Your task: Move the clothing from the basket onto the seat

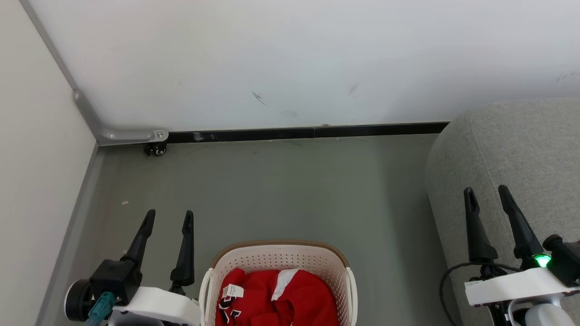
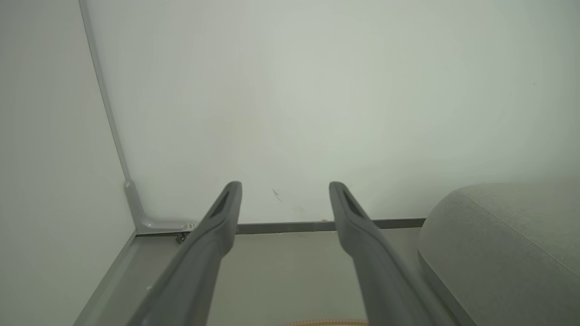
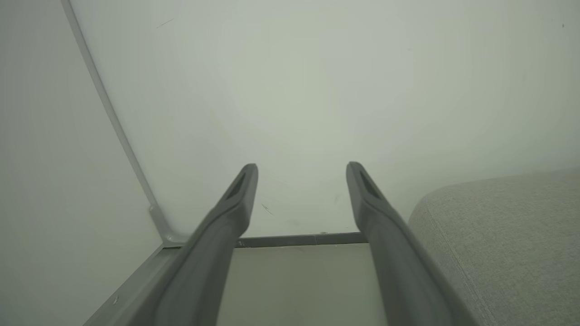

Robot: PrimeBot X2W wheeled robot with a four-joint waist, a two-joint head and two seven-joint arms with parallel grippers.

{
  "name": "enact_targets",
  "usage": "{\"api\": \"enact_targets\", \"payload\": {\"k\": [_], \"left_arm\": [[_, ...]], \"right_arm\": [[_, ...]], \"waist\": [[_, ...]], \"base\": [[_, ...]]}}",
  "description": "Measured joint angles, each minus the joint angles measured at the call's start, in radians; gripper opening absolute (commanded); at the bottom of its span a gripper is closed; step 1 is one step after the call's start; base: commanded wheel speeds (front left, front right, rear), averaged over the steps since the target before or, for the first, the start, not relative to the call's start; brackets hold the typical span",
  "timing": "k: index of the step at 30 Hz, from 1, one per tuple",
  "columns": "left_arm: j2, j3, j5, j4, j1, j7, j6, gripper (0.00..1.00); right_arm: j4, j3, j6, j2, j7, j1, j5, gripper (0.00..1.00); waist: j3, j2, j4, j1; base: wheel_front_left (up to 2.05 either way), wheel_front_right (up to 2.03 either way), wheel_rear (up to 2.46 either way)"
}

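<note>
We judge the task not yet begun: the seat point(image 1: 512, 145), at our right, carries nothing red on the part we see. The basket point(image 1: 281, 246) stands on the floor point(image 1: 294, 190) between our arms, and the clothing point(image 1: 290, 299) lies heaped inside it, all left to move. Our left fingers point(image 1: 186, 244) and right fingers point(image 1: 475, 226) stand spread, holding nothing, the left beside the basket, the right over the seat.

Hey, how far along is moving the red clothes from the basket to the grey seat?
Done: nothing yet; the clothing lies in the basket, and the visible part of the seat carries none. In hand: nothing; the left gripper and right gripper are open and empty. Left: every garment.
</note>
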Motion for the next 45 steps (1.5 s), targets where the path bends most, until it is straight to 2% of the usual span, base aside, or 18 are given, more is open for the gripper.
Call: {"api": "enact_targets", "payload": {"k": [45], "left_arm": [[-0.01, 0.029, 0.008, 0.026, 0.0, 0.0, -0.01, 1.0]], "right_arm": [[0.0, -0.003, 0.0, 0.026, 0.0, 0.001, -0.002, 1.0]], "waist": [[0.027, -0.0001, -0.004, -0.0002]], "base": [[0.0, 0.0, 0.0]]}}
